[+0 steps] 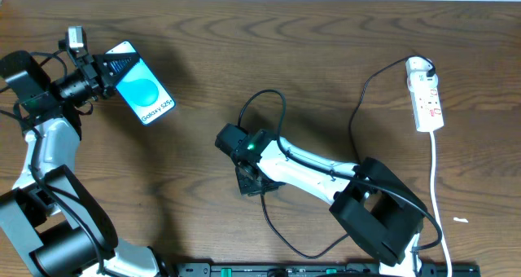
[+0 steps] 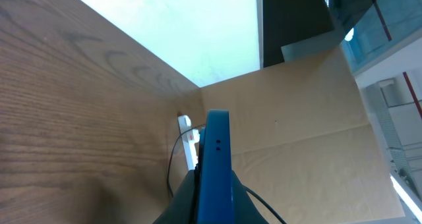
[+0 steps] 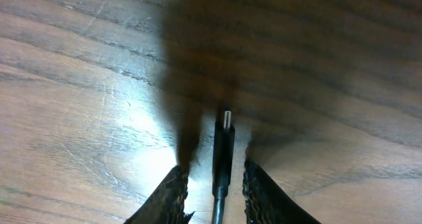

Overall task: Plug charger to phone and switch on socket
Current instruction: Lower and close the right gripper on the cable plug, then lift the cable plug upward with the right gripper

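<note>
Wood grain runs across the table [image 1: 244, 49]. The phone [image 1: 145, 91] is in the upper left of the overhead view, set on a diagonal with its blue screen facing up. The left hand [image 1: 110, 67] is clamped on the phone's upper-left end. From the left wrist camera the phone shows edge-on, a blue slab standing between two dark fingers [image 2: 181, 201].

The socket [image 1: 426, 98] lies at the far right, in the upper part of the overhead view. It runs up and down the frame with its rounded white plug at the top end. The charger [image 1: 356, 122], a thin black cable, leaves that top end and curves left and down toward the middle of the table.

The right hand [image 1: 251, 179] is at the lower centre of the overhead view, well apart from the phone. In the right wrist view its two fingers [image 3: 173, 192] stand apart. The charger's plug end lies between them with a gap on each side, so they are not pinching it. The small metal tip pointing toward the top of the frame sits just past the fingertips, over shadowed wood.
</note>
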You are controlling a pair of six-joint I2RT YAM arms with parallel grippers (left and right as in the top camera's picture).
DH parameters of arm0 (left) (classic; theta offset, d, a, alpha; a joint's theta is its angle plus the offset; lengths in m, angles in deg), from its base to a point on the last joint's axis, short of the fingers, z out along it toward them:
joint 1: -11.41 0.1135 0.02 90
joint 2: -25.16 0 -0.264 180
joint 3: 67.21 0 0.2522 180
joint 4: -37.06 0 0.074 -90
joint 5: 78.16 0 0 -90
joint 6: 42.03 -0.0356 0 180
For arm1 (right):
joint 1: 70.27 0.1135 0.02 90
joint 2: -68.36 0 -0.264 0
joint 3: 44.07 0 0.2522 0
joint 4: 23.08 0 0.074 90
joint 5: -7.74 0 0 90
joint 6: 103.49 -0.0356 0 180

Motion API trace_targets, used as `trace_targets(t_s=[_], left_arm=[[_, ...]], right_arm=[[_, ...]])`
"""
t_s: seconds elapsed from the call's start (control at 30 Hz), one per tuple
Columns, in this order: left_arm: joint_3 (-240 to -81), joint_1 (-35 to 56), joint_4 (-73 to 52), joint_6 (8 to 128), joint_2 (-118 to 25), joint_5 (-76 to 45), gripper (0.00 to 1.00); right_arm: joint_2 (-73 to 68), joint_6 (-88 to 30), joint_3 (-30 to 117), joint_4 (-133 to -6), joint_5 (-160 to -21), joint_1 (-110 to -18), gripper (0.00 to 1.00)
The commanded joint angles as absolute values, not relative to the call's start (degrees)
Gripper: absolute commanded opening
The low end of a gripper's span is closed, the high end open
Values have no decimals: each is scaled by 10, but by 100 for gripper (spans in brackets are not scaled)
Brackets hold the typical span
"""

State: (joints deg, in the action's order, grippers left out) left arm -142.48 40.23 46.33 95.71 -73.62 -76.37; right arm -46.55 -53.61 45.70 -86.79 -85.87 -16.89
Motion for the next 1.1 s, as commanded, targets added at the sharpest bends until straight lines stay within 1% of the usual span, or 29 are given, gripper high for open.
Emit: trace_targets(t_s=[0.0, 0.4, 0.6, 0.87, 1.07], left_arm=[[-1427, 404, 468, 951, -727, -775, 7], [-1427, 404, 468, 951, -727, -775, 7], [-1427, 404, 468, 951, -727, -775, 7], [-1427, 404, 468, 951, -727, -775, 7], [-1427, 404, 468, 951, -727, -775, 8]], right_arm=[[-471, -543, 468, -863, -858, -167, 26], [-476, -546, 468, -859, -858, -170, 28], [-492, -545, 478, -870, -869, -175, 23], [-492, -546, 480, -875, -870, -175, 22], [-492, -546, 480, -875, -870, -175, 20]])
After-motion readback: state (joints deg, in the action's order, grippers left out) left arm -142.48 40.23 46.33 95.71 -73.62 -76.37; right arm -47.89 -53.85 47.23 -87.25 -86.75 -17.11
